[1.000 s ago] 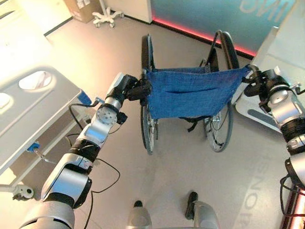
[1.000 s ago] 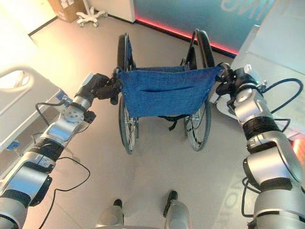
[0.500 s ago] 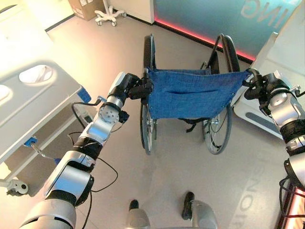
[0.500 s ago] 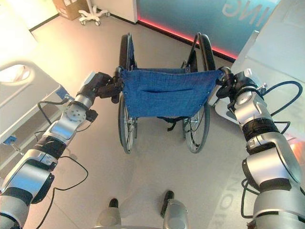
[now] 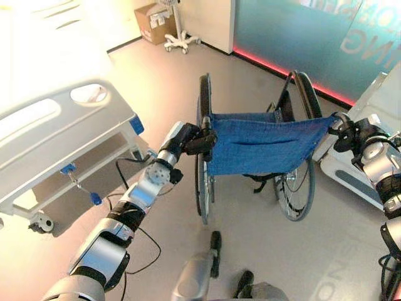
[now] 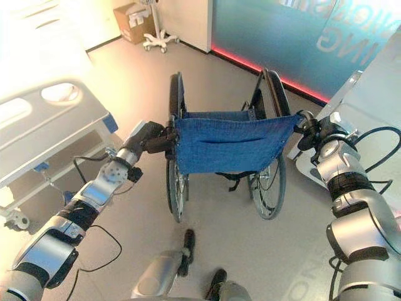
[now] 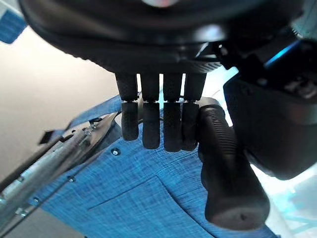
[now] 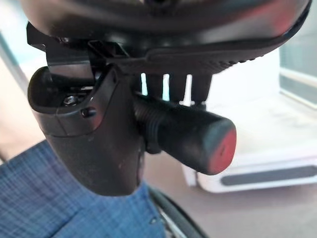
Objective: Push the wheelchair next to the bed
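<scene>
Both hands sit at the back of the wheelchair (image 5: 263, 147), one on each push handle. Left hand (image 5: 188, 139): fingers (image 7: 151, 126) curled over the left push handle (image 7: 225, 173), a black ribbed grip lying between fingers and thumb in the left wrist view; hand closed around it. Right hand (image 5: 351, 135): fingers (image 8: 178, 89) wrapped over the right push handle (image 8: 193, 136), black ribbed grip with a red end cap, thumb alongside it; closed around that one too. Blue fabric backrest (image 5: 266, 141) stretched between the two handles, a seam pocket line across it, small rivets along the edge seen in the left wrist view. Below and beyond the backrest, two large spoked wheels (image 5: 203, 169) stand on the pale floor (image 5: 156, 75), chair upright, facing away from the robot. Bed (image 5: 62, 135) to the robot's left: grey footboard with oval cut-outs, blue fittings and a caster underneath; it stands apart from the wheelchair, with open floor between them. To the right, just beside the right wheel, a white base unit (image 5: 348, 179). Farther off, a teal wall panel (image 5: 294, 31) with a red glowing strip at its foot, a white wheeled stand (image 5: 178, 41) and a cardboard box (image 5: 153, 22) near the far wall.
</scene>
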Tool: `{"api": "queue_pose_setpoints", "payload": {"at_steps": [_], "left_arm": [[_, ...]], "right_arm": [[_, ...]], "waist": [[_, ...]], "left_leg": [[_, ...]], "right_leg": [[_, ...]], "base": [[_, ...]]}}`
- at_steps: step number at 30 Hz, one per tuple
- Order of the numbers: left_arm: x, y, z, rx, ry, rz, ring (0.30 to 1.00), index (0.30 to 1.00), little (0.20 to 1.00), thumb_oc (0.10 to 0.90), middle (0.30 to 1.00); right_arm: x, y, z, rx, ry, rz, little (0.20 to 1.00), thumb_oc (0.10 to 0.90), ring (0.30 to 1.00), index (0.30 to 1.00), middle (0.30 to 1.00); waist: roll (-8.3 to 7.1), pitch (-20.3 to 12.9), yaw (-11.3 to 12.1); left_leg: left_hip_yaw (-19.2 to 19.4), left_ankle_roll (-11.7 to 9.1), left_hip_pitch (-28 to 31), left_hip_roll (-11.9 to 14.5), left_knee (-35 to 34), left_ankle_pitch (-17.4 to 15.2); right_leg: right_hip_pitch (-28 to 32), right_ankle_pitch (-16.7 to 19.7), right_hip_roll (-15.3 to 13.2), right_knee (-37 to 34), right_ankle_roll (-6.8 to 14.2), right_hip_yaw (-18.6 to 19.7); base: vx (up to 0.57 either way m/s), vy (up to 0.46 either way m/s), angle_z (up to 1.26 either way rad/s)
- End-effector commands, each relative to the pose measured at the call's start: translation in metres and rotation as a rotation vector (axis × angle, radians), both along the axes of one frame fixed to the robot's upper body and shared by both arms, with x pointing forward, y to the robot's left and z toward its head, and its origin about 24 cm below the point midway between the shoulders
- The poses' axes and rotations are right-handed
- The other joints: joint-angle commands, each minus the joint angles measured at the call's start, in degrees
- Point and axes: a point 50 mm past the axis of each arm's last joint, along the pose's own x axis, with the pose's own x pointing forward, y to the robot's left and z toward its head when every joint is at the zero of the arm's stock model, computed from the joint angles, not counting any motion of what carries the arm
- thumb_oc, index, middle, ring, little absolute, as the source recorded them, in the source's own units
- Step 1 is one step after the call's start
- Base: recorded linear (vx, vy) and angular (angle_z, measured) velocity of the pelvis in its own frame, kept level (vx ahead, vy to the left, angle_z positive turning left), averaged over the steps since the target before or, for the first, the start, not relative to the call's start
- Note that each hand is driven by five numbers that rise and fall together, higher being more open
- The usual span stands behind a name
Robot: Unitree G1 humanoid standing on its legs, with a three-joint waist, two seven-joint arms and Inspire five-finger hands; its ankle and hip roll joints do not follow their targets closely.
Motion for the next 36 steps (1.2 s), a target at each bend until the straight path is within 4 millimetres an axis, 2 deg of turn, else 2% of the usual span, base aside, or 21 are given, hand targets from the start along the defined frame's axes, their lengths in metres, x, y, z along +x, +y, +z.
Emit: {"api": "queue_pose_setpoints", "payload": {"at_steps": [1, 3, 4, 5, 6, 8, 9, 10, 12, 13, 16, 18, 21, 23, 26, 28, 30, 34, 36], "left_arm": [[-0.011, 0.028, -0.043, 0.298, 0.190, 0.061, 0.300, 0.300, 0.300, 0.400, 0.300], [-0.009, 0.035, -0.040, 0.361, 0.210, 0.062, 0.300, 0.300, 0.300, 0.400, 0.300], [-0.007, 0.035, -0.037, 0.389, 0.214, 0.050, 0.300, 0.300, 0.300, 0.400, 0.300], [-0.006, 0.031, -0.038, 0.415, 0.215, 0.025, 0.300, 0.300, 0.300, 0.400, 0.300], [-0.005, 0.030, -0.038, 0.417, 0.216, 0.020, 0.300, 0.300, 0.300, 0.400, 0.300], [-0.001, 0.026, -0.034, 0.430, 0.206, 0.002, 0.300, 0.300, 0.300, 0.400, 0.300], [0.000, 0.025, -0.032, 0.434, 0.203, -0.002, 0.300, 0.300, 0.300, 0.400, 0.300], [0.003, 0.025, -0.026, 0.445, 0.195, -0.008, 0.300, 0.300, 0.300, 0.400, 0.300], [0.009, 0.026, -0.015, 0.449, 0.175, -0.006, 0.300, 0.300, 0.300, 0.400, 0.300], [0.014, 0.029, -0.005, 0.450, 0.159, -0.003, 0.300, 0.300, 0.300, 0.400, 0.300], [0.017, 0.030, 0.002, 0.447, 0.147, 0.008, 0.300, 0.300, 0.300, 0.400, 0.300], [0.019, 0.032, 0.007, 0.452, 0.143, 0.017, 0.300, 0.300, 0.300, 0.400, 0.300], [0.022, 0.038, 0.015, 0.466, 0.133, 0.028, 0.300, 0.300, 0.300, 0.400, 0.300], [0.023, 0.042, 0.020, 0.466, 0.118, 0.043, 0.300, 0.300, 0.300, 0.400, 0.300], [0.022, 0.046, 0.021, 0.472, 0.086, 0.064, 0.300, 0.300, 0.300, 0.400, 0.300], [0.016, 0.047, 0.008, 0.416, 0.121, 0.074, 0.300, 0.300, 0.300, 0.400, 0.300], [0.010, 0.042, -0.002, 0.409, 0.160, 0.066, 0.300, 0.300, 0.300, 0.400, 0.300], [0.000, 0.033, -0.022, 0.402, 0.189, 0.021, 0.300, 0.300, 0.300, 0.400, 0.300], [-0.001, 0.028, -0.027, 0.378, 0.194, 0.004, 0.300, 0.300, 0.300, 0.400, 0.300]], "right_arm": [[0.028, 0.094, 0.024, -0.089, -0.053, 0.546, 0.300, 0.400, 0.300, 0.300, 0.300], [0.026, 0.094, 0.016, -0.069, -0.050, 0.548, 0.300, 0.400, 0.300, 0.300, 0.300], [0.025, 0.093, 0.014, -0.063, -0.054, 0.543, 0.300, 0.400, 0.300, 0.300, 0.300], [0.023, 0.089, 0.012, -0.089, -0.046, 0.536, 0.300, 0.400, 0.300, 0.300, 0.300], [0.023, 0.089, 0.011, -0.103, -0.042, 0.539, 0.300, 0.400, 0.300, 0.300, 0.300], [0.024, 0.088, 0.013, -0.133, -0.044, 0.547, 0.300, 0.400, 0.300, 0.300, 0.300], [0.024, 0.088, 0.015, -0.136, -0.048, 0.548, 0.300, 0.400, 0.300, 0.300, 0.300], [0.027, 0.089, 0.021, -0.144, -0.067, 0.554, 0.300, 0.400, 0.300, 0.300, 0.300], [0.030, 0.090, 0.030, -0.152, -0.094, 0.552, 0.300, 0.400, 0.300, 0.300, 0.300], [0.031, 0.092, 0.038, -0.160, -0.110, 0.548, 0.300, 0.400, 0.300, 0.300, 0.300], [0.033, 0.097, 0.042, -0.156, -0.117, 0.555, 0.300, 0.400, 0.300, 0.300, 0.300], [0.034, 0.102, 0.045, -0.156, -0.116, 0.571, 0.300, 0.400, 0.300, 0.300, 0.300], [0.035, 0.107, 0.051, -0.142, -0.121, 0.581, 0.300, 0.400, 0.300, 0.300, 0.300], [0.035, 0.109, 0.056, -0.135, -0.124, 0.582, 0.300, 0.400, 0.300, 0.300, 0.300], [0.035, 0.108, 0.067, -0.137, -0.133, 0.586, 0.300, 0.400, 0.300, 0.300, 0.300], [0.034, 0.109, 0.069, -0.125, -0.128, 0.603, 0.300, 0.400, 0.300, 0.300, 0.300], [0.031, 0.110, 0.072, -0.140, -0.120, 0.619, 0.300, 0.400, 0.300, 0.300, 0.300], [0.026, 0.104, 0.065, -0.175, -0.078, 0.613, 0.300, 0.400, 0.300, 0.300, 0.300], [0.026, 0.100, 0.059, -0.193, -0.053, 0.604, 0.300, 0.400, 0.300, 0.300, 0.300]], "waist": [[-3.21, 2.8, -0.6], [-4.06, 1.5, -0.3], [-4.23, 1.1, -0.6], [-4.14, 0.8, -1.3], [-4.04, 0.6, -1.4], [-3.68, 0.7, -2.0], [-3.50, 0.9, -2.2], [-3.12, 1.5, -2.8], [-2.97, 2.5, -3.8], [-3.28, 3.2, -4.6], [-4.23, 3.6, -5.1], [-5.21, 3.8, -5.4], [-6.48, 4.5, -6.3], [-7.32, 4.8, -6.7], [-7.82, 4.8, -7.5], [-7.12, 4.0, -8.3], [-6.56, 3.7, -8.4], [-4.72, 3.1, -9.7], [-3.47, 1.9, -11.0]], "left_leg": [[-2.5, 4.1, 2.6, -3.3, -5.1, -1.3], [-4.0, 5.5, 4.3, -3.7, -6.9, -2.0], [-5.0, 5.9, 5.0, -4.1, -7.6, -2.1], [-6.9, 6.2, 5.6, -4.6, -8.1, -2.3], [-7.2, 6.2, 5.6, -4.6, -8.3, -2.2], [-9.9, 6.2, 6.5, -4.8, -8.6, -2.3], [-10.6, 6.1, 6.7, -4.7, -8.6, -2.3], [-12.2, 6.0, 7.0, -4.5, -8.4, -2.6], [-13.3, 5.9, 7.6, -4.2, -8.1, -3.4], [-13.8, 5.9, 7.5, -4.1, -7.3, -4.4], [-14.3, 5.5, 7.0, -4.0, -4.9, -6.1], [-15.1, 4.6, 6.8, -3.1, -2.4, -8.1], [-16.9, 3.2, 6.7, -0.6, 1.1, -11.4], [-17.9, 2.1, 6.6, 2.0, 2.5, -12.6], [-18.6, 1.2, 7.1, 6.4, 2.4, -12.4], [-19.0, 1.3, 8.4, 9.1, 1.4, -11.0], [-17.4, 0.5, 8.7, 11.4, 0.2, -7.8], [-15.0, 0.6, 10.3, 12.2, -2.8, -3.9], [-11.8, -0.2, 12.9, 13.3, -5.4, -1.3]], "right_leg": [[4.5, -3.7, 4.0, 1.7, 1.5, 8.2], [5.4, -4.3, 4.5, 4.6, 2.4, 9.0], [5.1, -3.6, 4.6, 6.0, 3.0, 9.6], [4.3, -1.9, 3.5, 7.2, 4.2, 10.7], [4.1, -1.3, 3.3, 7.0, 4.4, 10.9], [3.0, 0.9, 0.5, 5.8, 6.2, 12.5], [2.5, 1.0, 0.0, 5.2, 6.4, 13.1], [0.8, 1.6, -1.6, 3.2, 6.9, 14.4], [-2.3, 4.2, -3.8, 1.2, 7.8, 16.3], [-4.1, 6.3, -4.9, -0.5, 8.4, 18.5], [-5.1, 9.6, -7.1, -3.2, 9.1, 19.9], [-6.4, 12.3, -9.1, -4.9, 9.8, 20.8], [-9.2, 14.4, -11.1, -6.9, 10.8, 22.4], [-10.7, 14.2, -11.2, -6.4, 11.1, 22.4], [-12.6, 11.7, -9.4, -2.8, 10.8, 21.5], [-14.6, 7.2, -7.2, 4.0, 9.0, 20.6], [-13.6, 4.9, -6.5, 5.6, 7.0, 17.1], [-10.6, 2.7, -4.4, 4.7, 4.7, 14.6], [-9.5, 1.6, -3.4, 4.2, 3.6, 12.7]], "base": [[0.25, 0.039, -0.08], [0.27, -0.008, 0.21], [0.27, -0.019, 0.42], [0.19, -0.010, 0.60], [0.15, -0.019, 0.80], [0.08, -0.063, 0.62], [0.05, -0.132, 0.18], [0.04, -0.156, -0.02], [0.04, -0.219, -0.02], [0.05, -0.221, 0.18], [0.13, -0.252, 0.24], [0.26, -0.385, -0.06], [0.37, -0.572, -0.04], [0.29, -0.599, 0.22], [0.35, -0.603, 0.57], [0.44, -0.488, 1.26], [0.39, -0.425, 0.58], [0.36, -0.361, 0.65], [0.23, -0.185, 0.58]]}}
